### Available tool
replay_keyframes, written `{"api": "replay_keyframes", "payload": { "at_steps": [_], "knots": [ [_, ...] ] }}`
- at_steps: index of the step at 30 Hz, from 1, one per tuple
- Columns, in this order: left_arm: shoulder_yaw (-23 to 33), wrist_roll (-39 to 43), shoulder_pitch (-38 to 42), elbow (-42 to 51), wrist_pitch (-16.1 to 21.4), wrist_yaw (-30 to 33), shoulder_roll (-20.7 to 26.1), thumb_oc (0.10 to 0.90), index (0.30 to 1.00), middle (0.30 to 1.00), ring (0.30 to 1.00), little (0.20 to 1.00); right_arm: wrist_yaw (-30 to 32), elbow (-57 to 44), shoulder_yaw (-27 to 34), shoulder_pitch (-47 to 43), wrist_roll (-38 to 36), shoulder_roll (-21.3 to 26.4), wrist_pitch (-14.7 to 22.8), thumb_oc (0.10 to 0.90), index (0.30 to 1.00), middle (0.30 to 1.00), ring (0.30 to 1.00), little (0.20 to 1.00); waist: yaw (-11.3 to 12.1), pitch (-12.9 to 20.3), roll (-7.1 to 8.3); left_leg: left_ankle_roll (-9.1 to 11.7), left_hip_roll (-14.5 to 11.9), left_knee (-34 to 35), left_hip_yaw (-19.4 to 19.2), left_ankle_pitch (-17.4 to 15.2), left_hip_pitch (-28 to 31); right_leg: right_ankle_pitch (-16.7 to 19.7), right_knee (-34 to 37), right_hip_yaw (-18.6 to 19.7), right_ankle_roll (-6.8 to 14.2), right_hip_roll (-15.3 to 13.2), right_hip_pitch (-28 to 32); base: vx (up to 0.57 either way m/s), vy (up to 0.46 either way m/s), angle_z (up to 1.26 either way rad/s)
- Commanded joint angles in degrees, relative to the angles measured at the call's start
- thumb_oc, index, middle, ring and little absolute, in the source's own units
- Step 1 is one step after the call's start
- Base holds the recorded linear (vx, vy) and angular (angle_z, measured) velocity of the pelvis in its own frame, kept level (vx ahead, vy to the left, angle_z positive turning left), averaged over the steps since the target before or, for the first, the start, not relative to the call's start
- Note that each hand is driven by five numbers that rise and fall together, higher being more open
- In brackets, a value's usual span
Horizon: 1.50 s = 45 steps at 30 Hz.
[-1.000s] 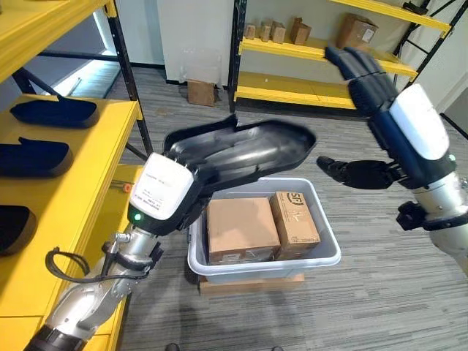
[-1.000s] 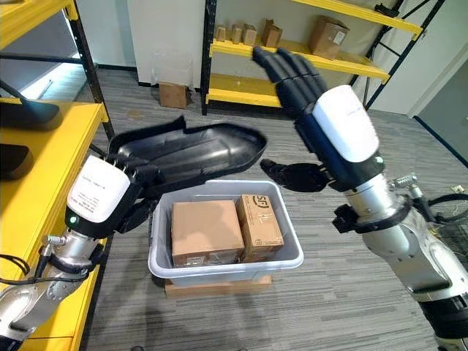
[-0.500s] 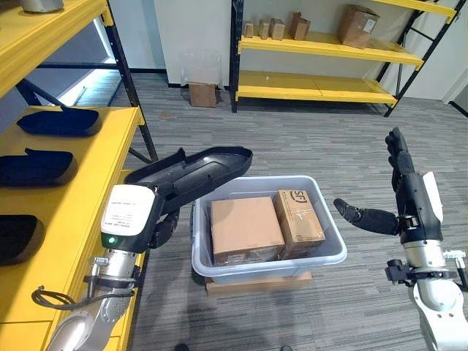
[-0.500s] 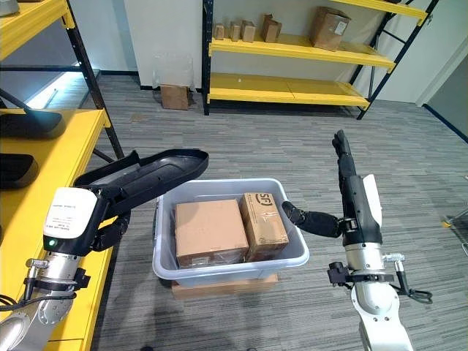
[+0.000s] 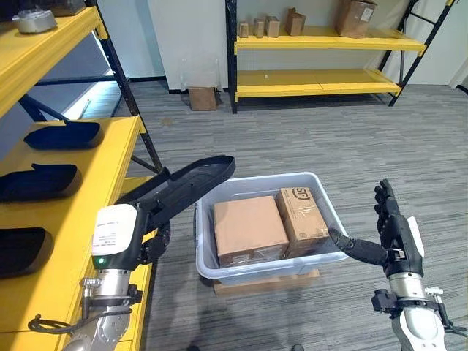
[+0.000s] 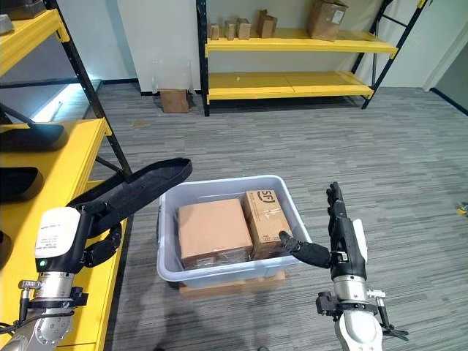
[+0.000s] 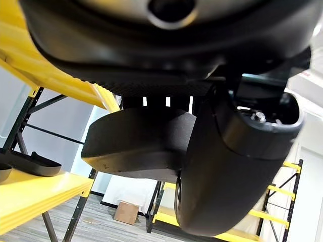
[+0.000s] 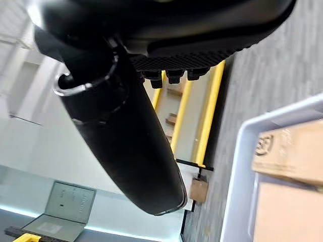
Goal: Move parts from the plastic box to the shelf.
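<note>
A long black moulded part (image 5: 191, 184) is held by my left hand (image 5: 150, 241), whose fingers and thumb (image 7: 227, 166) curl round its near end. The part slants up to the right, its tip above the left rim of the pale plastic box (image 5: 278, 268). Two cardboard boxes lie in that box, a large one (image 5: 248, 228) and a narrower one (image 5: 301, 212). The yellow shelf (image 5: 80, 212) stands at my left with three similar black parts (image 5: 38, 183) on it. My right hand (image 5: 395, 234) is open beside the box's right wall, thumb (image 5: 358, 250) pointing at the rim.
A flat board (image 5: 267, 281) lies under the plastic box on the grey carpet. Yellow shelving (image 5: 329, 44) with several cardboard boxes lines the far wall, and a small carton (image 5: 202, 97) sits on the floor beside it.
The camera has shifted. My right hand came down from high up to the box's right side. The left hand drew the black part leftward, off the box.
</note>
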<state>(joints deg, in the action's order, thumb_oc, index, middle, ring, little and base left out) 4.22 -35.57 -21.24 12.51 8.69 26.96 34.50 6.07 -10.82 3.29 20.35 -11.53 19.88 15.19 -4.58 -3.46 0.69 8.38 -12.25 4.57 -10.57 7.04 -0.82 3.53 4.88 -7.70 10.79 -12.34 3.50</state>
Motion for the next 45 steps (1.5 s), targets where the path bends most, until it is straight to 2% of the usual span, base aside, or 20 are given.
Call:
{"api": "replay_keyframes", "payload": {
  "at_steps": [1, 3, 6, 11, 14, 16, 18, 19, 20, 22, 23, 24, 25, 26, 27, 29, 30, 36, 40, 45],
  "knots": [
    [8.07, 4.59, 7.11, 7.86, 3.58, 4.44, 0.91, 0.400, 0.300, 0.300, 0.300, 0.300, -0.35, -5.34, 1.09, -4.97, -3.38, 1.46, 5.83, 0.900, 1.000, 1.000, 1.000, 1.000, -0.04, 1.00, -0.92, -0.87, -2.18, 0.43, 3.14, -4.58, 4.68, -5.61, -8.32, 1.30, 0.04, -1.15, -2.33, -0.07, -0.034, 0.03],
    [8.96, 5.86, 6.52, 8.48, 3.65, 4.52, 0.68, 0.400, 0.300, 0.300, 0.300, 0.300, -0.69, -5.23, -0.57, -5.77, -3.61, 2.08, 5.71, 0.900, 1.000, 1.000, 1.000, 1.000, 0.20, -0.26, -2.36, -0.75, -2.62, 0.27, 3.51, -3.45, 4.34, -6.94, -10.52, 1.33, -0.64, -0.39, -3.30, -0.10, -0.050, 0.07],
    [9.72, 7.08, 6.12, 8.65, 3.59, 4.89, 0.12, 0.400, 0.300, 0.300, 0.300, 0.300, -0.78, -4.59, -2.51, -7.74, -4.00, 2.92, 5.62, 0.900, 1.000, 1.000, 1.000, 1.000, 0.54, -1.59, -3.56, -0.77, -3.23, -0.01, 3.86, -2.57, 3.99, -8.14, -13.52, 1.90, -1.35, 0.49, -5.23, -0.12, -0.053, 0.06],
    [12.20, 7.90, 5.07, 9.61, 3.51, 5.67, -0.26, 0.400, 0.300, 0.300, 0.300, 0.300, -0.53, -4.41, -7.80, -15.64, -2.01, 5.94, 5.67, 0.900, 1.000, 1.000, 1.000, 1.000, 2.44, -4.65, -5.58, -0.51, -5.99, -0.08, 3.75, 0.85, 2.00, -10.73, -21.23, 3.23, -3.21, 3.96, -12.83, -0.17, -0.140, -0.16],
    [13.22, 7.38, 4.67, 9.73, 3.64, 6.74, 0.31, 0.400, 0.300, 0.300, 0.300, 0.300, 0.02, -5.06, -10.84, -19.65, -0.63, 6.99, 6.44, 0.900, 1.000, 1.000, 1.000, 1.000, 4.55, -6.16, -6.10, 0.24, -7.11, 0.41, 4.69, 4.98, -1.93, -11.12, -22.56, 2.53, -4.09, 5.36, -16.88, -0.19, -0.203, -0.32],
    [12.76, 7.09, 4.95, 9.16, 3.08, 7.22, 0.60, 0.400, 0.300, 0.300, 0.300, 0.300, 0.64, -6.51, -11.78, -20.24, 1.55, 7.67, 7.26, 0.900, 1.000, 1.000, 1.000, 1.000, 6.10, -6.92, -6.13, 2.19, -6.42, 0.43, 5.94, 8.93, -6.81, -11.61, -21.81, -0.35, -4.46, 4.73, -17.57, -0.18, -0.221, 0.00],
    [12.37, 7.14, 5.57, 9.07, 3.06, 7.28, 0.77, 0.400, 0.300, 0.300, 0.300, 0.300, 1.17, -6.46, -11.63, -20.54, 1.74, 7.72, 7.36, 0.900, 1.000, 1.000, 1.000, 1.000, 5.98, -6.78, -6.19, 2.07, -5.85, 0.43, 6.87, 9.99, -8.49, -11.02, -21.39, -1.32, -4.70, 4.49, -18.19, -0.14, -0.156, 0.46],
    [11.36, 6.80, 7.08, 8.92, 3.04, 7.31, 1.60, 0.400, 0.300, 0.300, 0.300, 0.300, 2.66, -6.27, -11.48, -20.56, 2.79, 7.39, 7.86, 0.900, 1.000, 1.000, 1.000, 1.000, 5.99, -6.49, -4.62, 0.88, -3.13, 0.43, 5.88, 8.66, -8.58, -10.02, -18.93, -3.69, -4.89, 2.74, -17.85, -0.15, -0.231, 0.62],
    [11.08, 6.83, 7.41, 9.15, 3.27, 7.15, 1.62, 0.400, 0.300, 0.300, 0.300, 0.300, 2.98, -6.42, -11.47, -20.30, 3.28, 7.30, 7.86, 0.900, 1.000, 1.000, 1.000, 1.000, 5.78, -6.11, -4.20, 0.25, -2.41, 0.43, 5.17, 7.39, -7.32, -9.87, -18.14, -4.41, -5.02, 2.52, -17.77, -0.16, -0.229, 0.76],
    [10.64, 7.00, 7.94, 9.29, 3.38, 6.85, 1.60, 0.400, 0.300, 0.300, 0.300, 0.300, 2.76, -6.43, -11.50, -20.05, 2.73, 7.33, 8.06, 0.900, 1.000, 1.000, 1.000, 1.000, 5.23, -5.84, -4.24, -0.52, -2.26, -1.18, 4.00, 7.16, -5.79, -8.99, -16.76, -5.40, -5.45, 2.68, -17.72, -0.16, -0.211, 1.29],
    [9.04, 7.58, 10.75, 9.60, 3.60, 6.11, 1.98, 0.400, 0.300, 0.300, 0.300, 0.300, 2.89, -6.48, -11.53, -19.36, 1.72, 7.48, 8.80, 0.900, 1.000, 1.000, 1.000, 1.000, 2.71, -5.24, -3.87, -1.11, -2.70, -10.61, -2.02, 2.75, -2.79, -8.15, -14.48, -9.76, -6.70, 2.01, -17.44, -0.22, -0.266, 0.99],
    [8.95, 7.59, 10.86, 9.54, 3.58, 6.11, 2.00, 0.400, 0.300, 0.300, 0.300, 0.300, 2.89, -6.48, -11.46, -19.33, 1.71, 7.49, 8.84, 0.900, 1.000, 1.000, 1.000, 1.000, 2.60, -5.39, -4.03, -1.08, -2.89, -11.30, -1.73, 2.29, -3.01, -8.17, -14.30, -10.00, -6.69, 2.12, -17.11, -0.16, -0.244, 0.96],
    [7.90, 7.87, 12.09, 9.88, 3.89, 5.73, 2.05, 0.400, 0.300, 0.300, 0.300, 0.300, 3.19, -6.46, -10.93, -18.19, 1.96, 7.05, 8.95, 0.900, 1.000, 1.000, 1.000, 1.000, 0.75, -4.81, -4.38, -0.36, -2.84, -13.95, -3.86, -0.27, 0.44, -8.31, -13.42, -11.76, -6.63, 1.74, -16.56, -0.02, -0.043, 1.59],
    [7.57, 7.81, 12.84, 9.75, 3.92, 5.76, 2.27, 0.400, 0.300, 0.300, 0.300, 0.300, 3.48, -6.23, -10.42, -17.49, 2.21, 7.06, 9.01, 0.900, 1.000, 1.000, 1.000, 1.000, -0.18, -4.82, -4.92, 0.07, -2.95, -15.92, -4.22, -1.22, 2.03, -8.27, -13.22, -13.11, -6.69, 1.71, -16.32, -0.05, 0.003, 1.79],
    [7.04, 7.47, 13.37, 9.51, 4.12, 5.75, 2.83, 0.400, 0.300, 0.300, 0.300, 0.300, 3.56, -6.23, -9.58, -16.29, 2.18, 6.56, 8.97, 0.900, 1.000, 1.000, 1.000, 1.000, -1.05, -4.74, -5.82, 0.12, -1.49, -15.33, -2.65, -2.28, 3.88, -7.72, -13.63, -14.58, -6.48, 1.69, -16.46, -0.05, 0.059, 1.05],
    [6.91, 7.44, 13.46, 9.44, 4.13, 5.79, 2.82, 0.400, 0.300, 0.300, 0.300, 0.300, 3.54, -6.29, -9.48, -16.20, 2.17, 6.58, 8.95, 0.900, 1.000, 1.000, 1.000, 1.000, -1.27, -4.80, -5.87, 0.07, -1.44, -15.26, -2.35, -2.26, 3.89, -7.76, -13.68, -14.87, -6.38, 1.55, -16.29, 0.01, 0.097, 0.91],
    [6.14, 7.01, 13.89, 9.08, 4.13, 5.37, 2.52, 0.400, 0.300, 0.300, 0.300, 0.300, 3.50, -7.15, -7.71, -13.80, 2.19, 6.02, 9.20, 0.900, 1.000, 1.000, 1.000, 1.000, -3.47, -3.11, -7.52, -0.71, 0.05, -6.68, -6.60, -6.33, 7.21, -6.59, -13.40, -17.30, -5.09, 0.39, -16.29, 0.04, 0.149, 1.17],
    [6.11, 5.45, 13.08, 9.50, 3.96, 5.65, 2.77, 0.400, 0.300, 0.300, 0.300, 0.300, 3.08, -8.15, -6.34, -11.43, 2.37, 5.06, 9.20, 0.900, 1.000, 1.000, 1.000, 1.000, -2.79, -2.34, -7.33, -1.28, 1.93, -2.53, -6.10, -6.61, 8.06, -4.11, -12.16, -17.54, -3.96, -1.08, -14.56, 0.05, 0.162, 0.46],
    [6.59, 4.11, 12.15, 10.07, 3.43, 6.68, 2.28, 0.400, 0.300, 0.300, 0.300, 0.300, 2.76, -7.75, -6.98, -11.44, 2.81, 4.29, 8.85, 0.900, 1.000, 1.000, 1.000, 1.000, -1.29, -1.92, -6.02, -2.62, 4.78, 0.30, -5.46, -9.83, 7.89, -0.59, -9.82, -18.63, -2.01, -3.55, -12.84, 0.03, 0.145, 0.16],
    [7.82, 3.20, 10.71, 10.49, 3.01, 7.42, 1.28, 0.400, 0.300, 0.300, 0.300, 0.300, 2.46, -7.33, -7.54, -11.73, 2.70, 3.72, 8.15, 0.900, 1.000, 1.000, 1.000, 1.000, 0.08, -1.40, -4.44, -3.34, 6.38, 0.43, -4.70, -11.15, 7.28, 2.09, -7.95, -19.35, -0.60, -4.95, -11.19, 0.02, 0.086, 0.19]
  ]
}}
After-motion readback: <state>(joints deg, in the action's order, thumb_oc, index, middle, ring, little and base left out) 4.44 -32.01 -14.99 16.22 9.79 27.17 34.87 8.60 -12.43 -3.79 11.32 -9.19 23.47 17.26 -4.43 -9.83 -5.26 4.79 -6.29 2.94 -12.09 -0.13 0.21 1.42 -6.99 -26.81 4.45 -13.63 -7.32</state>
